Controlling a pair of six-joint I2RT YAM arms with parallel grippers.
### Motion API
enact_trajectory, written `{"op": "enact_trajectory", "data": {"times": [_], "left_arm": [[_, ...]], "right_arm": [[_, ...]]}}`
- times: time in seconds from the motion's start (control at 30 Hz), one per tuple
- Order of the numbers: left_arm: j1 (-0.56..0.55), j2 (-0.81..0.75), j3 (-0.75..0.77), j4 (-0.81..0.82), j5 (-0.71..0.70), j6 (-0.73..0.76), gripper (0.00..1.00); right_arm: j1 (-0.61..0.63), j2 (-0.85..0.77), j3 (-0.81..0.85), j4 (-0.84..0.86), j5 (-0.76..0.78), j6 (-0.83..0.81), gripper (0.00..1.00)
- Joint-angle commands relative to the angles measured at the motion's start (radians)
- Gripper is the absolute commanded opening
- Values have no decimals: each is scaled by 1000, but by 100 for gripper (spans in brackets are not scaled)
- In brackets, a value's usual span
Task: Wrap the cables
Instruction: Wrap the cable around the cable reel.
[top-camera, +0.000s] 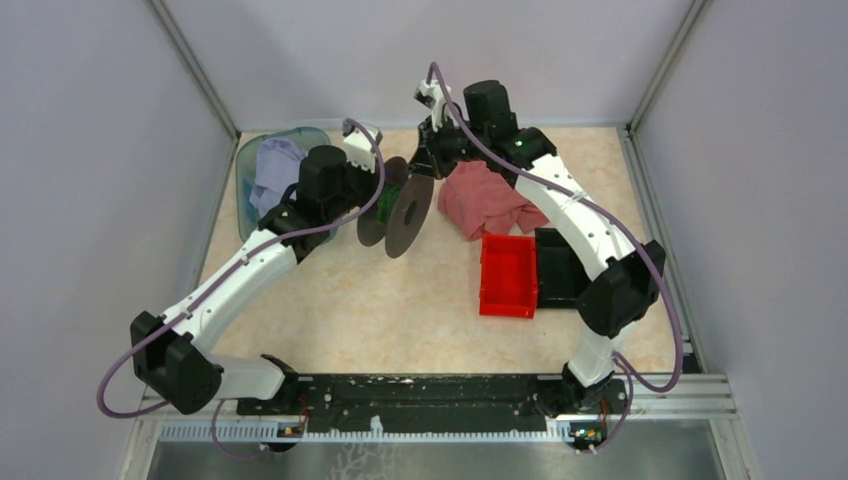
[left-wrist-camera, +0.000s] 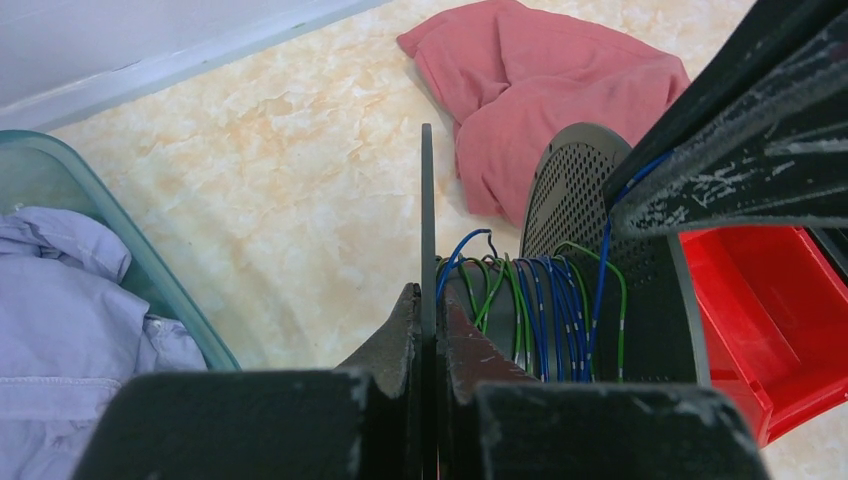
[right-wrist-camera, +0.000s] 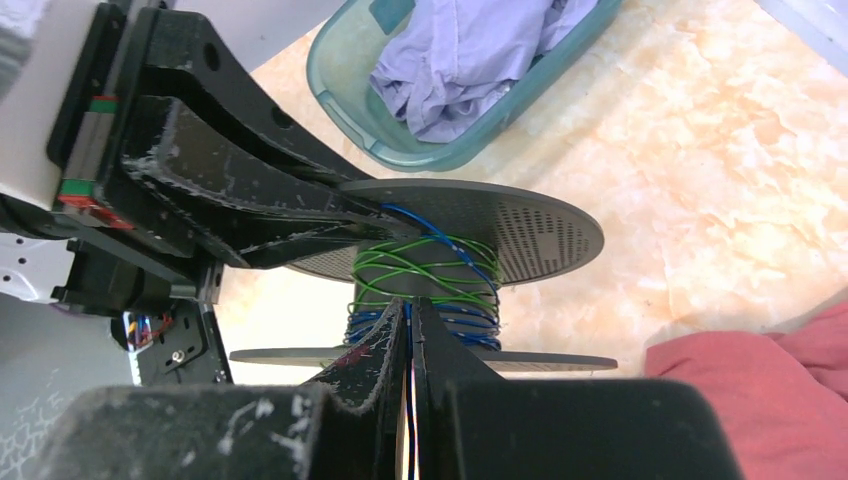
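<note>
The cables (left-wrist-camera: 540, 300) are thin blue and green wires wound round the hub of a black spool (top-camera: 410, 212) with perforated flanges, held off the table. My left gripper (left-wrist-camera: 428, 300) is shut on the edge of one spool flange (left-wrist-camera: 427, 200); it shows in the top view (top-camera: 378, 195) too. My right gripper (right-wrist-camera: 408, 312) is shut on a blue cable (right-wrist-camera: 409, 400) that runs from the wound cables (right-wrist-camera: 420, 275) down between its fingers. In the top view the right gripper (top-camera: 425, 160) sits just behind the spool.
A teal basket (top-camera: 243, 190) with a lilac shirt stands at the back left. A red cloth (top-camera: 485, 200) lies right of the spool. A red bin (top-camera: 508, 275) and a black bin (top-camera: 560, 265) stand at the right.
</note>
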Motion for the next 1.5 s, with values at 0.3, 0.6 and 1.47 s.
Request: {"op": "enact_trajectory", "data": {"times": [0.3, 0.6, 1.47], "left_arm": [[-4, -41, 20, 14, 30, 14, 0], [-2, -41, 37, 4, 41, 15, 0], [9, -48, 85, -18, 25, 23, 0]], "right_arm": [[-96, -18, -8, 66, 32, -41, 4], [-161, -30, -120, 103, 6, -47, 7], [-201, -67, -406, 191, -102, -104, 18]]}}
